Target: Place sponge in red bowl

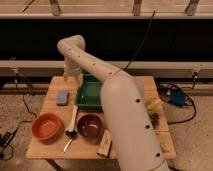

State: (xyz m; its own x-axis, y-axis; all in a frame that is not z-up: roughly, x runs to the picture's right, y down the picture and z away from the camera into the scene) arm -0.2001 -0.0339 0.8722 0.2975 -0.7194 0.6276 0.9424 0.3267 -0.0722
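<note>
The blue-grey sponge (62,97) lies flat on the left part of the wooden table (52,150). The orange-red bowl (47,126) stands at the front left, with nothing in it. My arm arches up from the lower right and bends down at the table's back left. Its gripper (67,76) hangs above the back edge, a little behind and above the sponge. It is open and holds nothing.
A green tray (90,93) sits mid-table beside the sponge. A dark maroon bowl (91,125) stands right of the red bowl, with a white-handled brush (73,121) between them. A tan block (105,145) lies at the front edge. Cables run on the floor on both sides.
</note>
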